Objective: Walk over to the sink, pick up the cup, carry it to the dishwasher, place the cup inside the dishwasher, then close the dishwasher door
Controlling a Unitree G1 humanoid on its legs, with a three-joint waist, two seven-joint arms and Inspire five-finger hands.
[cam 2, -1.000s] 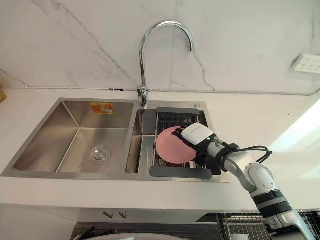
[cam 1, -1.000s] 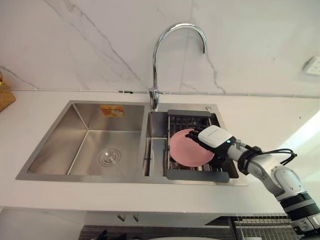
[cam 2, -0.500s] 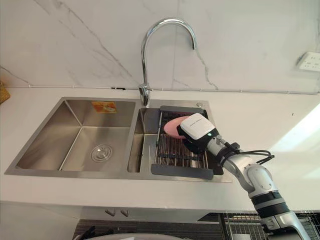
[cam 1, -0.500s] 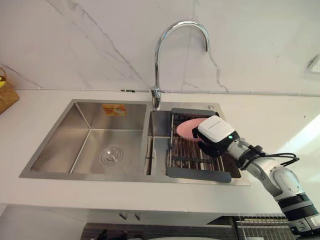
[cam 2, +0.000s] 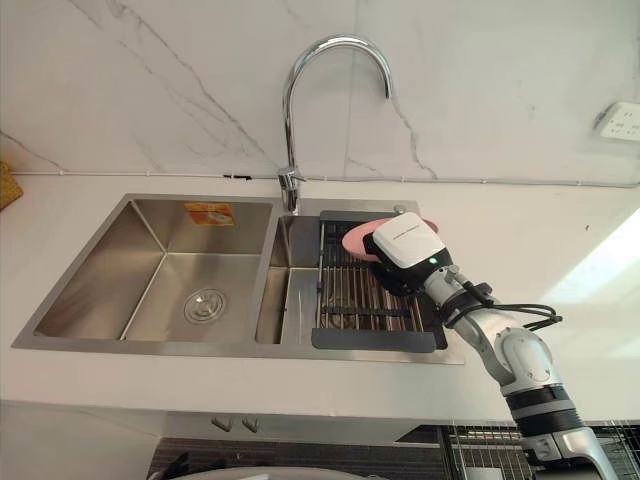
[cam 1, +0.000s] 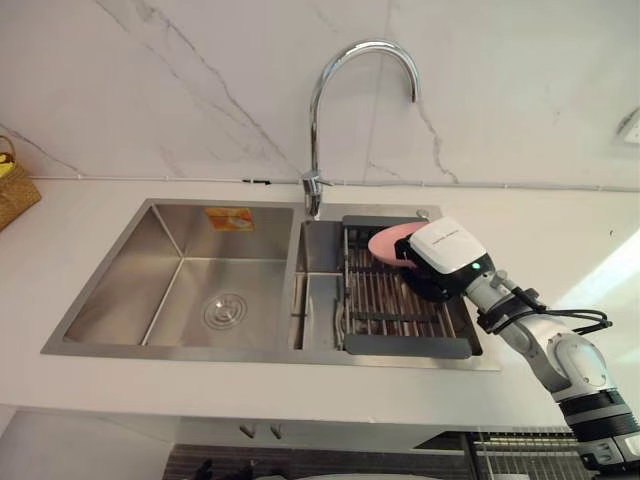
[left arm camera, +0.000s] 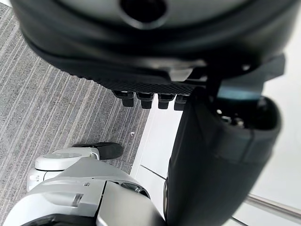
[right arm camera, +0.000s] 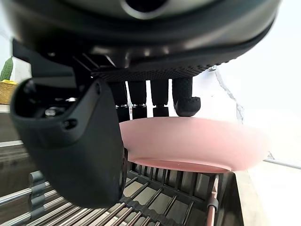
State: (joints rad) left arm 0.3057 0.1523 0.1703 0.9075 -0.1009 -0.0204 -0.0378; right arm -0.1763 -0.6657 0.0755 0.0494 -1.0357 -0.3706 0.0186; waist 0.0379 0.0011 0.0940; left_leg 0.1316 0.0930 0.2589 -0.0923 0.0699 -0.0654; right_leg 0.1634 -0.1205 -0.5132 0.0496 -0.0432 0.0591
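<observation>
Task says cup; what I see is a shallow pink dish (cam 1: 388, 243), round, with a low flared rim and a matte finish, probably plastic or glazed ware.

- Where: right of centre in the eye view, held clear above the far right corner of the dark barred rack (cam 1: 390, 300) that sits in the smaller basin of the sink (cam 1: 200, 350).
- Right hand (cam 1: 445, 265): closed on the dish's rim. In the wrist view, fingers (right arm camera: 186, 96) curl over the top edge and the thumb (right arm camera: 70, 150) sits beneath.
- Left hand (left arm camera: 221, 155): hangs over grey ribbed carpet and holds nothing. It is fully open.
- Handling, my guess: light and stiff, with a smooth face that could slide in a pinch grip. If it is ceramic, it would chip against steel. The rim is the only real hold, so keep it level.
- Surroundings: brushed steel basins, a tall polished arched tap (cam 1: 330, 90), a white countertop (cam 1: 560, 240) and a veined marble wall.
</observation>
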